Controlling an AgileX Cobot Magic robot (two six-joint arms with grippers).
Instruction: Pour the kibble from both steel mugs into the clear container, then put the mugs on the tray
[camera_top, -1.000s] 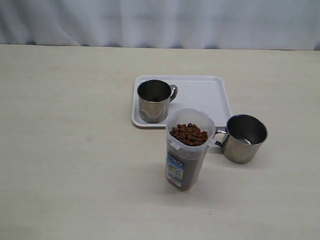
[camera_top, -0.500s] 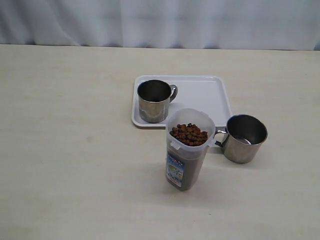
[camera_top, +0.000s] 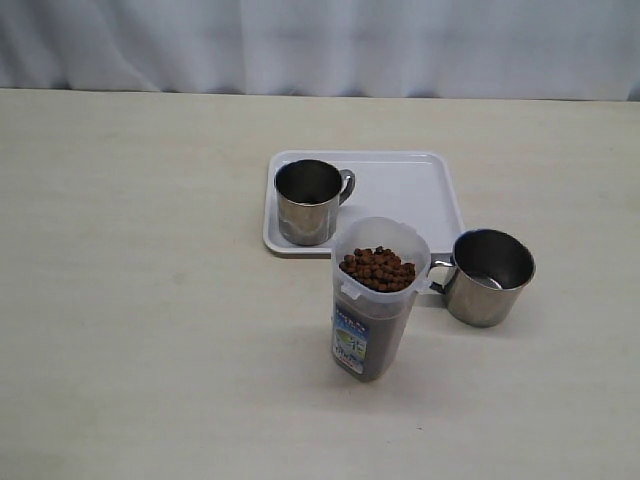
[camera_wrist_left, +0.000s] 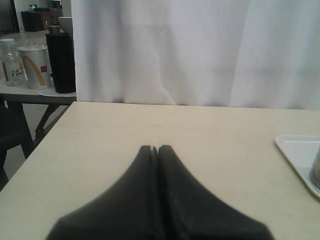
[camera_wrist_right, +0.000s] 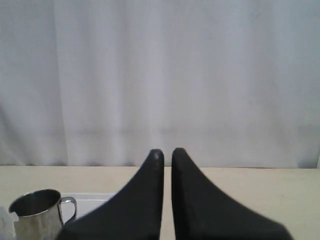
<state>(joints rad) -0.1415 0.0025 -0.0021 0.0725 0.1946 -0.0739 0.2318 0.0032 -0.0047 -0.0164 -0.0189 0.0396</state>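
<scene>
The clear container (camera_top: 375, 300) stands upright mid-table, filled with kibble (camera_top: 378, 268) up to its rim. One steel mug (camera_top: 308, 202) stands on the left part of the white tray (camera_top: 405, 185). The other steel mug (camera_top: 487, 277) stands on the table just right of the container, off the tray's near right corner; both mugs look empty. Neither gripper shows in the exterior view. My left gripper (camera_wrist_left: 156, 148) is shut and empty over bare table, with the tray's edge (camera_wrist_left: 299, 152) off to one side. My right gripper (camera_wrist_right: 167, 151) is shut to a thin slit, with a steel mug (camera_wrist_right: 34, 212) off to the left.
A white curtain (camera_top: 320, 45) hangs behind the table's far edge. In the left wrist view a side table (camera_wrist_left: 35, 92) with a bottle, a paper cup and a black flask stands past the table's edge.
</scene>
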